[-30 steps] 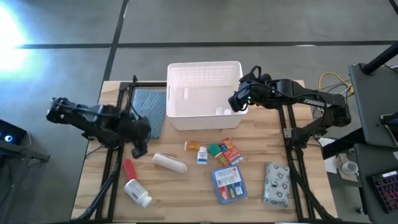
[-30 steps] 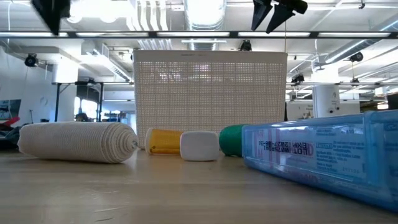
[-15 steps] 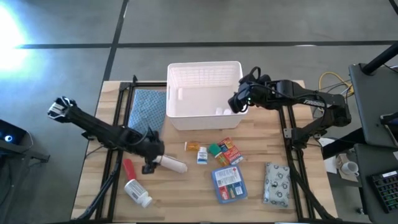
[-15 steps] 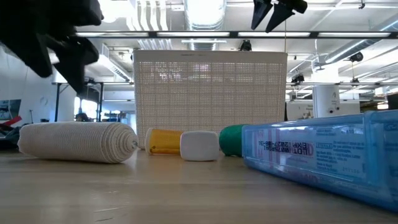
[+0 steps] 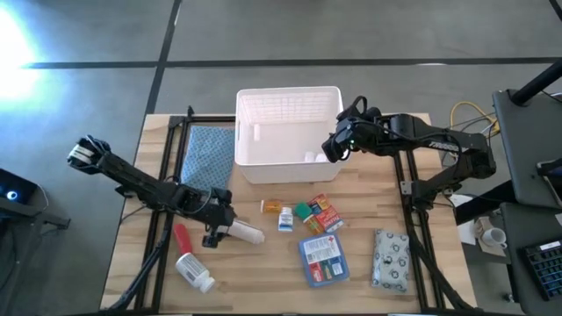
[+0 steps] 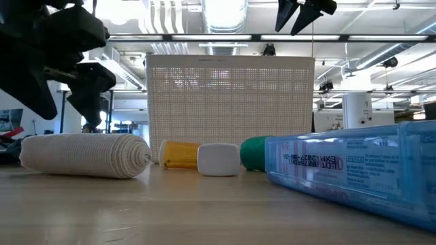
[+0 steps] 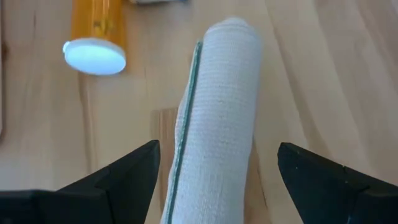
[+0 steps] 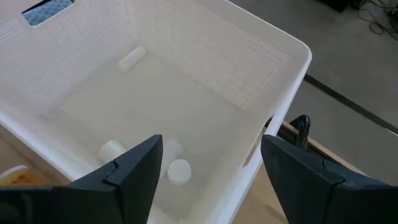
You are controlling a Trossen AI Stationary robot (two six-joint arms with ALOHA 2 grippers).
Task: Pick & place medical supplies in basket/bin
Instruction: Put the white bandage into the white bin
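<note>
The white roll (image 5: 243,232) lies on its side on the wood table, left of centre. My left gripper (image 5: 219,232) hovers open just above the roll's left end; in the left wrist view its fingers stand on either side of the roll (image 7: 214,124), and the low view shows them a little above it (image 6: 71,116). The white basket (image 5: 288,132) stands at the far middle. My right gripper (image 5: 332,149) hangs open over the basket's near right corner, holding nothing. A red tube (image 5: 182,237) and a white pill bottle (image 5: 195,272) lie near left.
An orange bottle (image 5: 270,206), small coloured boxes (image 5: 316,213), a flat blue pack (image 5: 323,260) and a patterned pouch (image 5: 391,259) lie right of the roll. A blue cloth (image 5: 209,154) lies left of the basket. Small white items (image 8: 180,171) sit in the basket.
My left gripper has come down toward the white roll, moving a little toward the table's right and near edges, and has rolled about its own axis. It stays open and now straddles the roll's left end from above.
</note>
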